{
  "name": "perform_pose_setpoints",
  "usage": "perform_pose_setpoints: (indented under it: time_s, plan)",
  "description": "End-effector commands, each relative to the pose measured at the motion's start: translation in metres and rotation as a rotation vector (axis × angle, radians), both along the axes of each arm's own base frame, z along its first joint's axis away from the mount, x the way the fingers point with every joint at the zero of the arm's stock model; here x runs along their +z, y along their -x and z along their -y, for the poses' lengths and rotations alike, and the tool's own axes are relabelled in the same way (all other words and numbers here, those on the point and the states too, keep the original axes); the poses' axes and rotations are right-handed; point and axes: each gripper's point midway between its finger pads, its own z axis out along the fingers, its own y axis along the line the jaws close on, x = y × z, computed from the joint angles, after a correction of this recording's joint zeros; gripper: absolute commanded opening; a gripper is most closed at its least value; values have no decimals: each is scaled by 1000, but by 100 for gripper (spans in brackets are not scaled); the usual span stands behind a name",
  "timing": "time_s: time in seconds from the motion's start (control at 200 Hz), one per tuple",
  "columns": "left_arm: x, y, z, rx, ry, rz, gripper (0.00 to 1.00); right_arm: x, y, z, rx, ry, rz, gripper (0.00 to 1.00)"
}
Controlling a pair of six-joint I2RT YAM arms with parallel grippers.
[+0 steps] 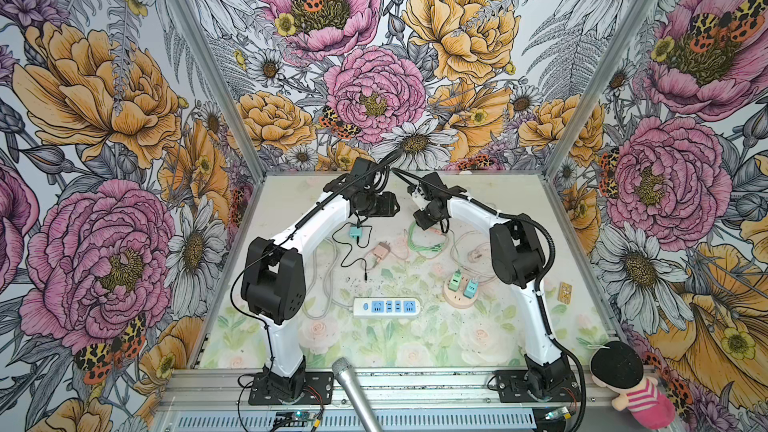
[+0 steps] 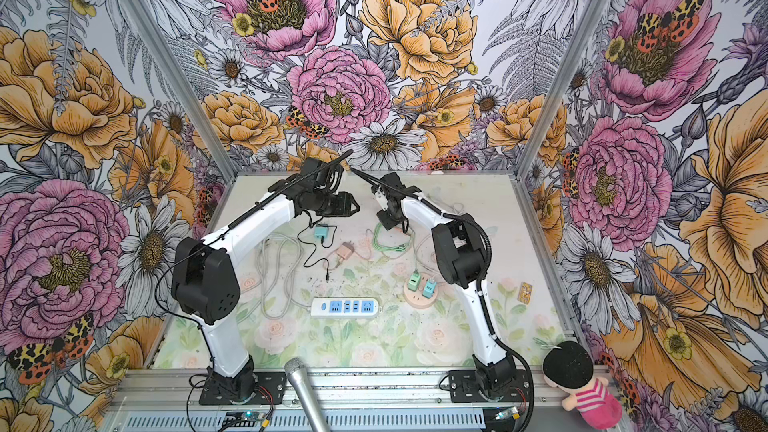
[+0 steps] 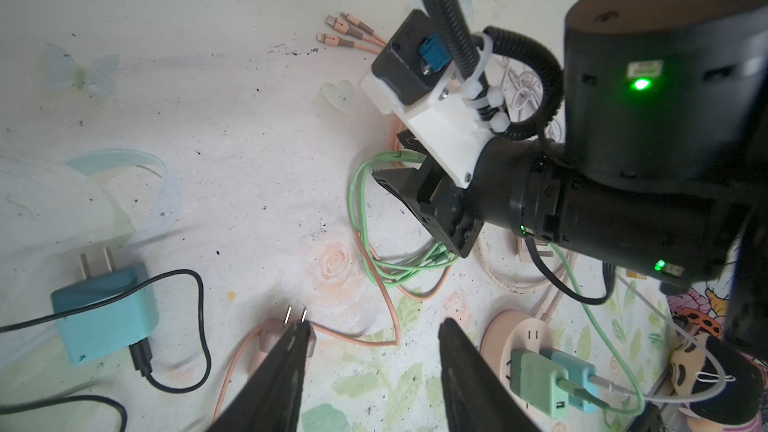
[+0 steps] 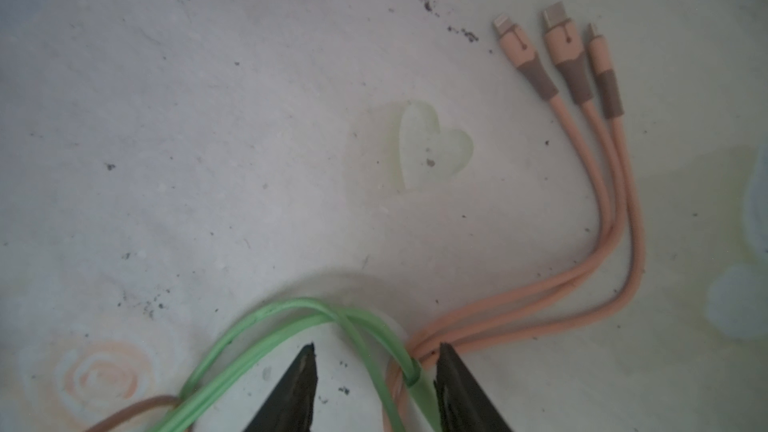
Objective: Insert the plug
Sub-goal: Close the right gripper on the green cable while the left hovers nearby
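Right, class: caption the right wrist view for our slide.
Open right gripper over green cable, three pink connectors beside it.

left arm (image 1: 286,338), right arm (image 1: 536,326): white links, black joints | left gripper (image 3: 376,324): black | corrugated black conduit (image 3: 440,6), white zip-ties (image 3: 476,88) | green LED (image 3: 641,84)

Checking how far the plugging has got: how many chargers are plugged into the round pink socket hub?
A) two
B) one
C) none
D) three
A: a green charger and a teal charger stand side by side, plugged into the round pink socket hub.
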Motion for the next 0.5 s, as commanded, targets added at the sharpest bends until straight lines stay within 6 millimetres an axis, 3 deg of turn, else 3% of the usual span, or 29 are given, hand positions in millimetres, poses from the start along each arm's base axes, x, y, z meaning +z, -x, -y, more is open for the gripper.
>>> perform_pose_setpoints:
  time_s: [0.0, 0.165, 0.395, 0.495]
  plan:
    - [6, -3, 0, -16, 19, 19, 53, -4, -8, 2, 23, 60, 30, 49]
    - [5, -4, 1, -14, 23, 15, 53, -10, -10, -1, 32, 59, 20, 49]
    - [10, -2, 1, -9, 29, 20, 53, -23, 3, -10, 72, 50, -49, 39]
    - [11, -1, 0, -3, 29, 20, 53, -25, 6, -11, 71, 39, -63, 21]
